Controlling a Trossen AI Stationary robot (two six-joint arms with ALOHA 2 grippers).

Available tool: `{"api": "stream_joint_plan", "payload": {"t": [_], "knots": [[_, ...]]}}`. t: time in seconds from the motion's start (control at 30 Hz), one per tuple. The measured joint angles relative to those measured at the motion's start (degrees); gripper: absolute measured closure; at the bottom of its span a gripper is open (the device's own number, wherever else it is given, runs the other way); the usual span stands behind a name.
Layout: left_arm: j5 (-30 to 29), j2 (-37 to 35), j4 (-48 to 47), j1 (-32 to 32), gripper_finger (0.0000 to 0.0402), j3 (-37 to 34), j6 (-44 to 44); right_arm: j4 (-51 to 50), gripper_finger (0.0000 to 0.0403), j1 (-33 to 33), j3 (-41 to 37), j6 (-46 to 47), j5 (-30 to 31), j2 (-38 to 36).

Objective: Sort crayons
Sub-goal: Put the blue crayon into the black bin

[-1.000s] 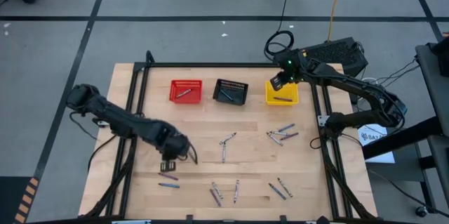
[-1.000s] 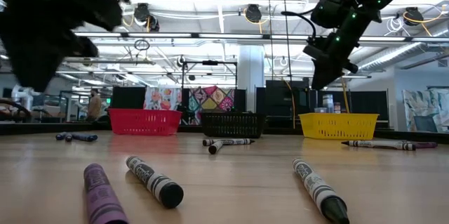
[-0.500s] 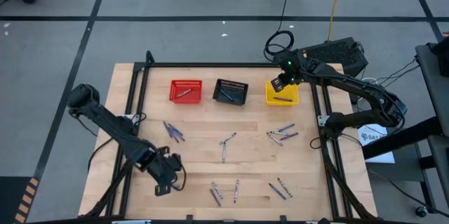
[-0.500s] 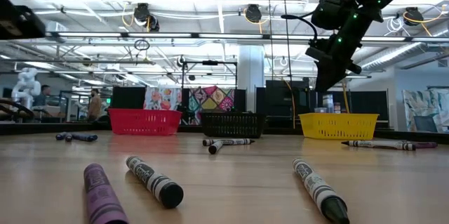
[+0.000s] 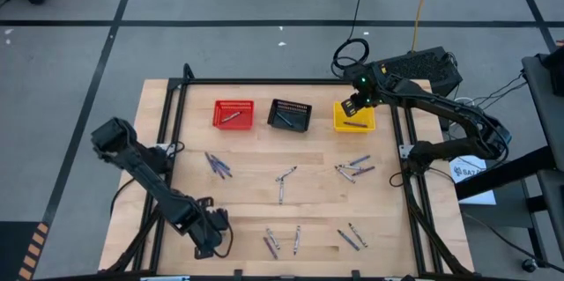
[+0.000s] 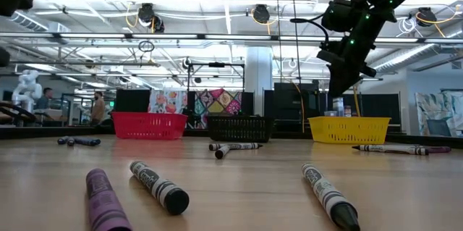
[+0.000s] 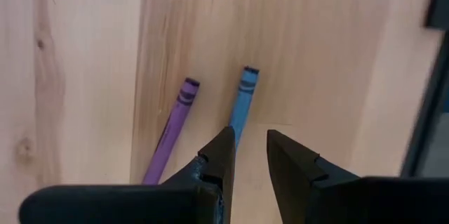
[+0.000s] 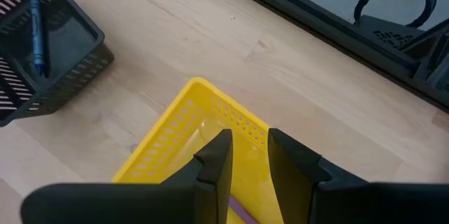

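At the near left edge of the table (image 5: 176, 153), my left gripper (image 7: 247, 155) hangs narrowly parted, empty, over a blue crayon (image 7: 241, 106) beside a purple crayon (image 7: 172, 127). Light, stiff, waxy, likely to roll: pinch mid-shaft across the paper wrap. Right gripper (image 8: 245, 155), narrowly parted, empty, over the yellow basket (image 8: 184, 122).

- Crayons (image 5: 282, 184) lie flat in loose clusters across the bench, grey, blue and purple.
- One lies in each basket.
- A purple crayon (image 7: 172, 129) and a blue crayon (image 7: 242, 104) lie side by side.
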Motion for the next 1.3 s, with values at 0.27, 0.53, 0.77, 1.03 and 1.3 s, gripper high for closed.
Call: {"api": "stream_joint_plan", "payload": {"t": [0.27,0.53,0.77,1.03,1.3], "knots": [[0.01,2.99,0.11,-0.22,0.032,0.02,0.03,0.06,0.0323,0.0,0.0,0.0,-0.02,0.0],[-0.05,6.41,-0.43,-0.18,0.032,0.33,-2.24,0.04,0.0323,0.0,0.0,-0.07,-0.02,0.0],[3.98,6.69,-0.37,-0.03,0.0377,0.61,-2.98,0.04,0.0323,-0.01,0.0,-0.2,-0.02,0.0],[7.31,5.54,0.12,-0.18,0.0395,2.26,-2.58,-0.06,0.0323,0.0,0.0,-0.63,-0.02,0.0],[6.61,1.71,-0.11,2.28,0.0399,2.4,-2.45,-0.03,0.0323,-0.02,0.0,-1.81,-0.02,0.0]]}}
